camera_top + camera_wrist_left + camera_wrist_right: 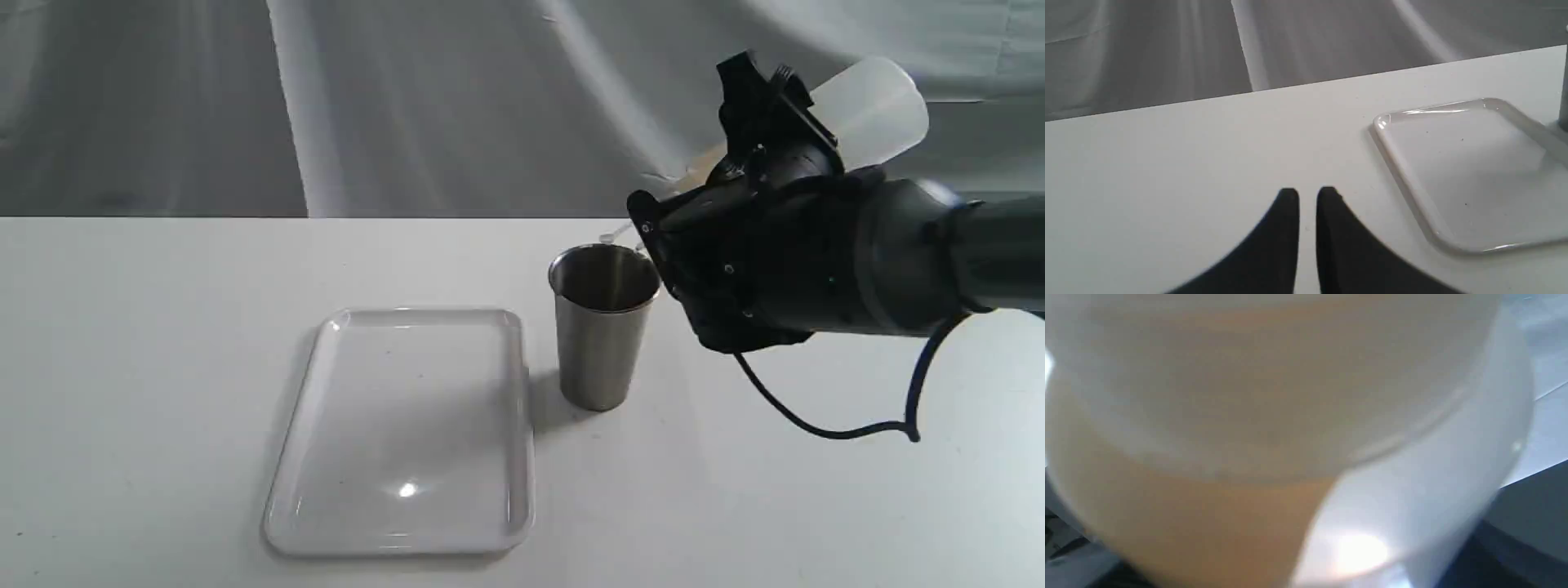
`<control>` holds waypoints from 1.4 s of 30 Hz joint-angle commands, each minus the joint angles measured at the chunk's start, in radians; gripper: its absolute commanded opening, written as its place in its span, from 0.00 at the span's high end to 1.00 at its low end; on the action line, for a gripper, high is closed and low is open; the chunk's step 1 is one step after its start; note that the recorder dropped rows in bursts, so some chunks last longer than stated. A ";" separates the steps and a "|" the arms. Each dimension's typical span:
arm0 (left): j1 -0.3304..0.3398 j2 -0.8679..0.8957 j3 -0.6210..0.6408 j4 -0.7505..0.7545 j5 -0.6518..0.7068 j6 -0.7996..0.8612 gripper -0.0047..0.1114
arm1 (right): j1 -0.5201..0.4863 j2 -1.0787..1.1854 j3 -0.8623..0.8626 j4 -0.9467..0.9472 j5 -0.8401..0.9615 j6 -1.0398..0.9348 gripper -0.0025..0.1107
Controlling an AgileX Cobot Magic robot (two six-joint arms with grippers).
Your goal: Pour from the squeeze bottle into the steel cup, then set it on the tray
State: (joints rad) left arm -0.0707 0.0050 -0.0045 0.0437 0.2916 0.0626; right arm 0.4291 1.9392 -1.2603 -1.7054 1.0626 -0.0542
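Note:
My right gripper point(767, 110) is shut on the squeeze bottle point(869, 110) and holds it tilted, base up at the right and nozzle end down towards the steel cup point(604, 327). The wrist hides most of the nozzle; a bit of white strap shows just above the cup's rim. In the right wrist view the squeeze bottle point(1249, 437) fills the picture, with amber liquid inside. The tray point(424, 313) lies empty just left of the cup. My left gripper point(1308, 194) hovers well above bare table, fingers nearly together with nothing between them, left of the tray point(1400, 171).
The white table point(122, 367) runs back to a grey draped cloth point(408, 98). A black cable point(816, 425) loops below my right wrist. The cup's side point(1564, 81) shows as a sliver at the edge of the left wrist view.

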 commanded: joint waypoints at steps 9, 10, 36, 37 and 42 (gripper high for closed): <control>-0.003 -0.005 0.004 0.001 -0.007 -0.002 0.89 | 0.000 -0.013 -0.011 -0.039 0.038 0.078 0.60; -0.003 -0.005 0.004 0.001 -0.007 -0.002 0.89 | 0.000 -0.013 -0.011 -0.039 0.039 0.086 0.60; -0.003 -0.005 0.004 0.001 -0.007 -0.002 0.89 | 0.000 -0.013 -0.011 -0.039 -0.038 0.749 0.60; -0.003 -0.005 0.004 0.001 -0.007 -0.002 0.89 | 0.000 -0.013 -0.011 -0.039 -0.039 0.766 0.60; -0.003 -0.005 0.004 0.001 -0.007 -0.002 0.89 | 0.000 -0.013 -0.011 -0.020 -0.048 0.864 0.60</control>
State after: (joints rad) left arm -0.0707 0.0050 -0.0045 0.0437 0.2916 0.0626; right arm 0.4291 1.9392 -1.2603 -1.6992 1.0031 0.7673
